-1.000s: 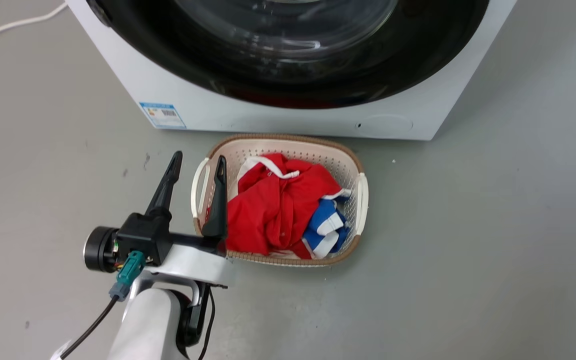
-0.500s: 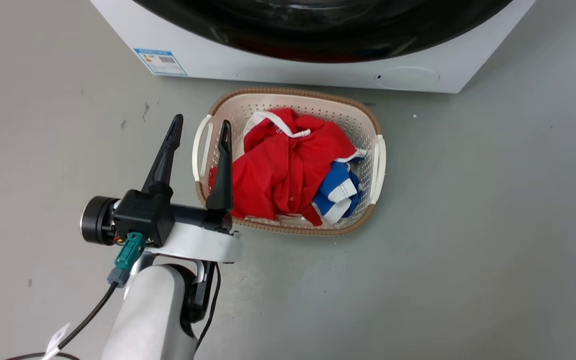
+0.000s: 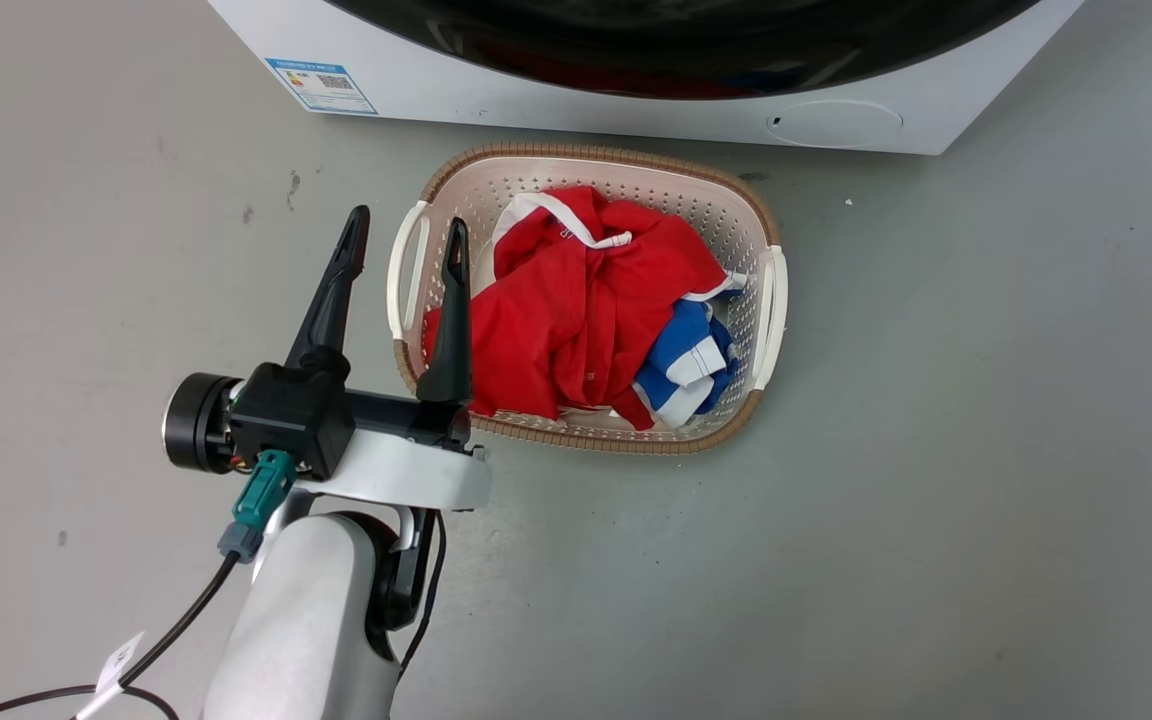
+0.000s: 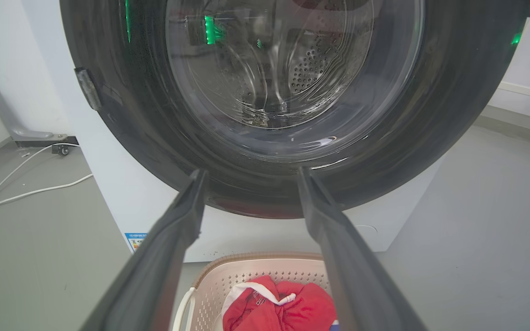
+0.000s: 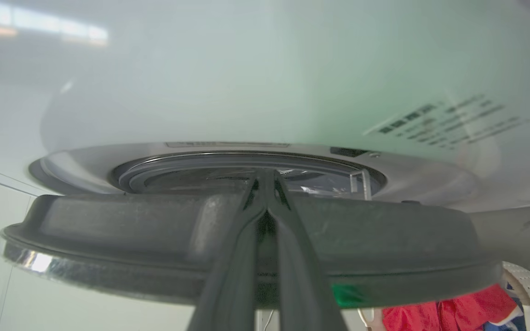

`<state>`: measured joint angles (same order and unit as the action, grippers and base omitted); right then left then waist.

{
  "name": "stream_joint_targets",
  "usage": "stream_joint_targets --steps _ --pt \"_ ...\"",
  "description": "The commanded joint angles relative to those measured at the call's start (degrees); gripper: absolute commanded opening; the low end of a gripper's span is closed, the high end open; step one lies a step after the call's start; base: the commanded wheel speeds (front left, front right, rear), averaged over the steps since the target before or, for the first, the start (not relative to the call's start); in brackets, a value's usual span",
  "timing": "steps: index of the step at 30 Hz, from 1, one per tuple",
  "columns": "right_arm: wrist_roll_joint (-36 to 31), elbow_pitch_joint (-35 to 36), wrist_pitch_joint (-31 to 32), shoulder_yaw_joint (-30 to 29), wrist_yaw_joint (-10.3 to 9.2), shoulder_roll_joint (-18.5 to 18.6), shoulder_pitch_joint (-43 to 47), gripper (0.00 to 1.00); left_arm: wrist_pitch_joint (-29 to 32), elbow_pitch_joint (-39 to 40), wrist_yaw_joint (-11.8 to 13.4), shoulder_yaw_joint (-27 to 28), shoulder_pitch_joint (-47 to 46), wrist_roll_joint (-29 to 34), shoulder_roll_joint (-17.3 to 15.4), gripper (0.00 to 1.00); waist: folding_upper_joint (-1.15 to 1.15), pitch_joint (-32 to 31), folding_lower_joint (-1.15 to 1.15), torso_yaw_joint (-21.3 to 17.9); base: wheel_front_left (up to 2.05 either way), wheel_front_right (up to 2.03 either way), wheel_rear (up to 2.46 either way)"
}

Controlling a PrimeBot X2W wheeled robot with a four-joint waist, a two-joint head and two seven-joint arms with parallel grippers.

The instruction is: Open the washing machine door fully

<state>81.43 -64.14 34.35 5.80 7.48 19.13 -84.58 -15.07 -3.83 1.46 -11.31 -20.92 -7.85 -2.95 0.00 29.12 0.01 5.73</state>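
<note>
The white washing machine point(image 3: 556, 95) stands at the top of the head view, with the bottom of its glossy black washing machine door point(image 3: 686, 50) showing. My left gripper point(image 3: 406, 230) hovers open and empty over the left handle of the basket. In the left wrist view it point(image 4: 251, 171) points at the door point(image 4: 154, 151) and its clear glass bowl point(image 4: 288, 69). In the right wrist view my right gripper point(image 5: 265, 177) is shut, its fingers lying across the door's thick dark rim point(image 5: 384, 248). A gap separates that rim from the machine's front point(image 5: 246, 69).
A cream laundry basket point(image 3: 596, 152) with red clothing point(image 3: 586, 300) and a blue-and-white piece point(image 3: 686, 360) sits on the grey floor just before the machine. White cables point(image 4: 25, 193) trail on the floor to the machine's left.
The head view has tilted down, so machine and basket sit higher in it and the right gripper has left its right edge. The left gripper holds its place by the basket.
</note>
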Motion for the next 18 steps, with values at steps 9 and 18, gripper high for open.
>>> stream_joint_targets --steps 9,18 --pt "0.1 0.2 5.34 0.89 0.09 -1.05 0.75 0.0 -0.15 -0.22 0.61 -0.46 -0.29 -0.54 0.06 1.0 0.0 -0.87 -0.01 -0.21 0.0 0.0 0.0" --pt "0.43 1.94 11.23 1.86 0.09 -1.48 6.72 0.0 -0.15 -1.82 0.21 0.11 1.24 -0.49 0.06 1.0 0.0 -4.98 -0.01 -0.78 0.0 0.0 0.0"
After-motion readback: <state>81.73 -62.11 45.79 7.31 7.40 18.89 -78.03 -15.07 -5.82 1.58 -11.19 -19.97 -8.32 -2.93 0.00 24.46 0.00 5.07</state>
